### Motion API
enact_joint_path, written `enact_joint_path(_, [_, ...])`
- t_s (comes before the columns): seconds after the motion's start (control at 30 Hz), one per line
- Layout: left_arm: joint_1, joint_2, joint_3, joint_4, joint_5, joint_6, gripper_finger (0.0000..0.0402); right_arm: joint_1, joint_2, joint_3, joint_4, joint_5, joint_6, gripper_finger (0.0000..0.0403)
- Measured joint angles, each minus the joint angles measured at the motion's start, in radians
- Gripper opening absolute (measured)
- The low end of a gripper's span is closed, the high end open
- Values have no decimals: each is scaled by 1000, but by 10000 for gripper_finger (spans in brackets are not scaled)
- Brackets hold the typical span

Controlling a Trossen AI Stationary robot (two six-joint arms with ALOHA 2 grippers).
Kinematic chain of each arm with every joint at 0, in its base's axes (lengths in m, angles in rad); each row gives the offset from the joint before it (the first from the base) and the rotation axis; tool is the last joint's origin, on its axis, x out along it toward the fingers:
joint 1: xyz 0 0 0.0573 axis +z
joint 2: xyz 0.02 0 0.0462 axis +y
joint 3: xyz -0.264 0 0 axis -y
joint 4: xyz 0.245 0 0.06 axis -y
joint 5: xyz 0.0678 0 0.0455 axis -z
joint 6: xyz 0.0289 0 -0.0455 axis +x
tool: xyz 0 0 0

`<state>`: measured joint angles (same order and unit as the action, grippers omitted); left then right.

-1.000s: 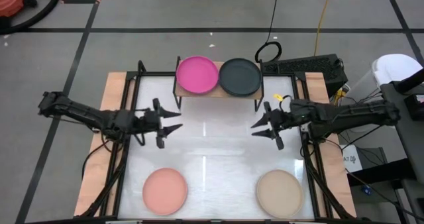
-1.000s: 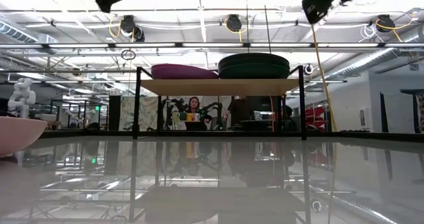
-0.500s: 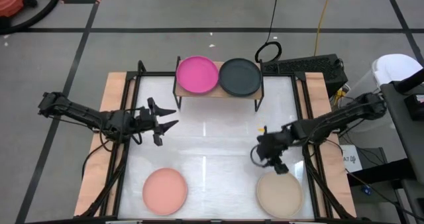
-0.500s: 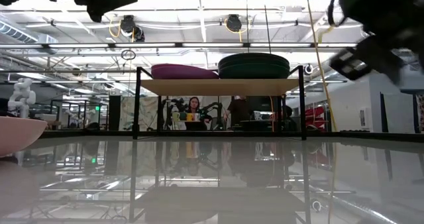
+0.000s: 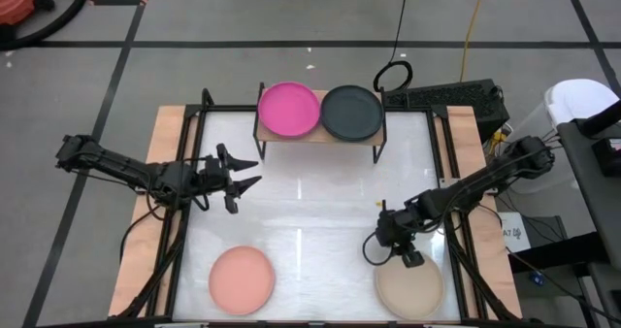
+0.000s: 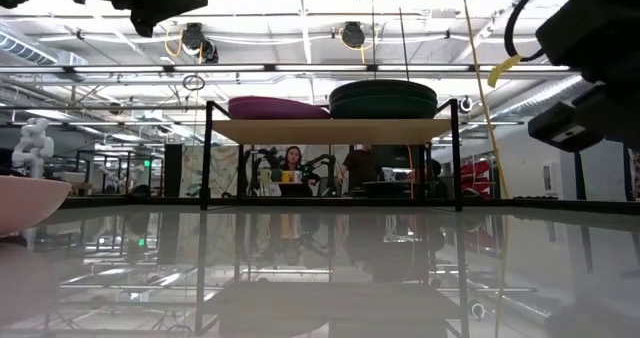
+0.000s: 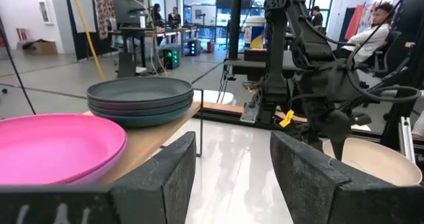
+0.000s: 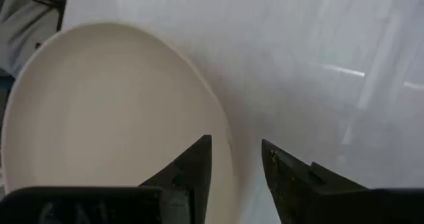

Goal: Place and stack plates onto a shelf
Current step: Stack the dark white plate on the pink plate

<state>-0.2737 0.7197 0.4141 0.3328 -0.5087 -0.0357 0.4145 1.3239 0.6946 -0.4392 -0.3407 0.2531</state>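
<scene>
Beige plate, round, shallow, matte, beneath right gripper, fingers apart.

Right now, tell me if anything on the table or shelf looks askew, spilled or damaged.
Nothing stands out. The magenta plate and the dark stack sit flat side by side on the shelf. The salmon plate and beige plate lie flat on the table. The right gripper hovers, open, at the beige plate's rim.

- The shelf stands at 12 o'clock on the table.
- Two piles of plates sit on it: one pile left, the other pile right.
- A plate lies at 7 o'clock.
- Another plate lies at 5 o'clock.
- The left gripper is at 9 o'clock.
- The right gripper is just beside the 5 o'clock plate.
</scene>
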Motion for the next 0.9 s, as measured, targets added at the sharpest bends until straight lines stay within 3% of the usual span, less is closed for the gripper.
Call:
enact_joint_path(0.33, [0,0,0,0,0,-5,200,-7,-1,-107,94,2,45,107])
enact_joint_path(0.53, [0,0,0,0,0,-4,200,-8,-27,-112,91,2,22,19])
enact_joint_path(0.6, [0,0,0,0,0,-4,200,-8,-48,-112,90,14,3,8])
enact_joint_path(0.8, [1,0,0,0,0,11,200,-52,-157,-104,107,182,-22,3])
enact_joint_path(0.9, [12,0,0,3,0,28,200,-111,-237,-85,205,303,-159,2])
